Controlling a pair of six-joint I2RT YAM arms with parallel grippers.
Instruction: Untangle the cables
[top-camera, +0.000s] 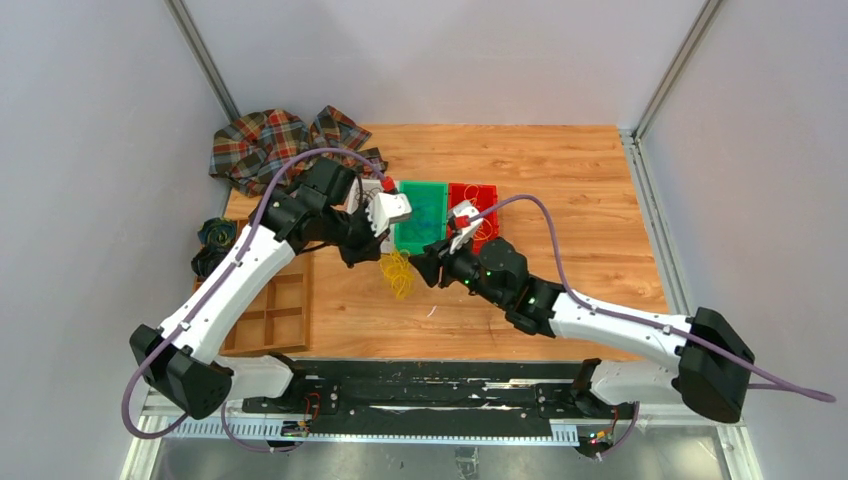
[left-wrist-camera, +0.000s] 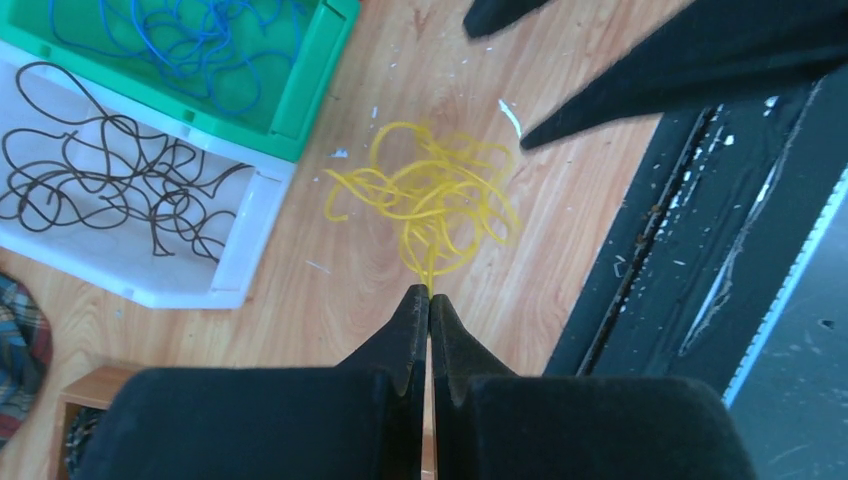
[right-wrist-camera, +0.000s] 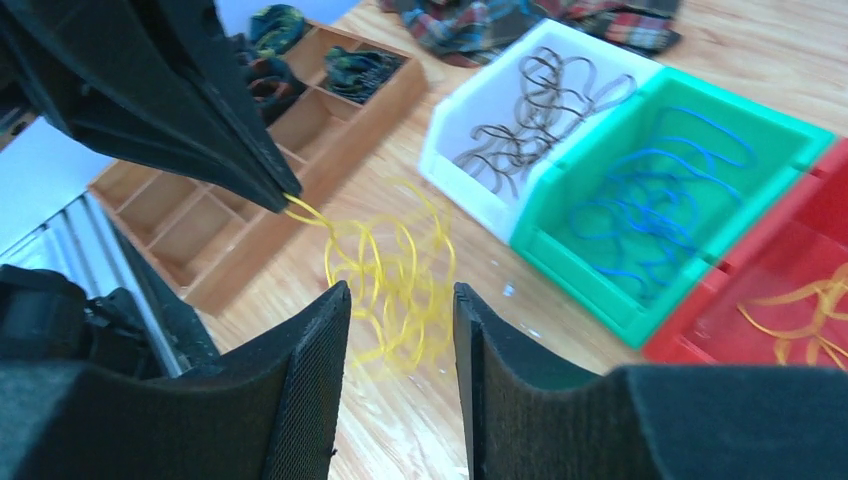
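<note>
A plaid cloth (top-camera: 270, 145) lies at the desk's (top-camera: 560, 180) far left corner. A wooden tray (top-camera: 280, 315) sits along the left edge, with dark coils (right-wrist-camera: 355, 62) in its far compartments. The left hand (left-wrist-camera: 430, 298) is closed, its tips pinching 1 strand of the yellow cables (left-wrist-camera: 435, 200). This loose, looping bunch hangs in the air above the desk's middle, just in front of the bins. 3 bins stand side by side: a white bin (left-wrist-camera: 245, 228) with black cables (left-wrist-camera: 100, 170), a green bin (left-wrist-camera: 315, 75) with blue cables (left-wrist-camera: 200, 45), and a red bin (right-wrist-camera: 720, 320) with yellow strands (right-wrist-camera: 800, 310). The right hand (right-wrist-camera: 400, 300) is open, its 2 fingers (right-wrist-camera: 310, 370) parted with the bunch showing between them. I cannot tell whether they touch it.
</note>
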